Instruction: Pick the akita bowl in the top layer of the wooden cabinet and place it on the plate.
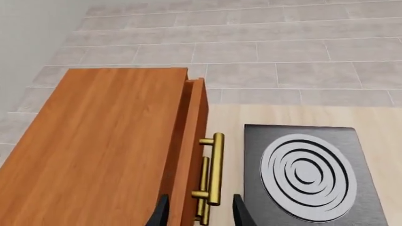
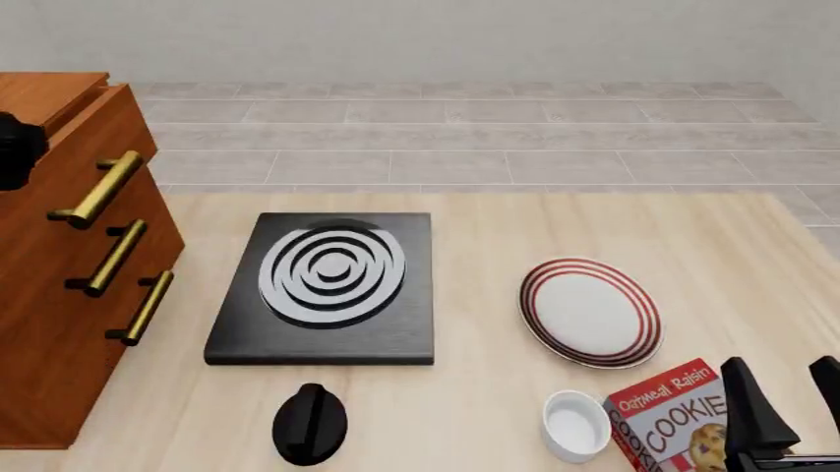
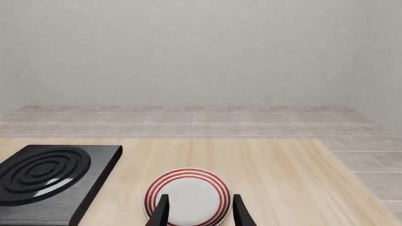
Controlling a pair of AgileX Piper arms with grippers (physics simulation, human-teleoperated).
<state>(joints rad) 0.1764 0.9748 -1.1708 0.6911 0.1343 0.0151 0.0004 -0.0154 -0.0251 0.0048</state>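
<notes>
The wooden cabinet [image 2: 59, 295] stands at the table's left edge, and the left wrist view looks down on its top [image 1: 107, 141]. Its top layer [image 1: 193, 136] is pulled out only a crack, so the inside and the akita bowl are hidden. My left gripper [image 1: 201, 214] is open, its fingers either side of the lower end of the top brass handle [image 1: 217, 169], not closed on it. The plate [image 2: 589, 312] lies on the table right of centre, bare. My right gripper [image 2: 785, 408] hangs open near the front right corner, just short of the plate [image 3: 187, 195].
A black stove slab [image 2: 329, 285] with white rings lies between cabinet and plate. In front of it stands a black knob-like object [image 2: 310, 423]. A small white cup [image 2: 575, 425] and a cookie box [image 2: 670, 418] sit beside my right gripper. Two lower drawers are closed.
</notes>
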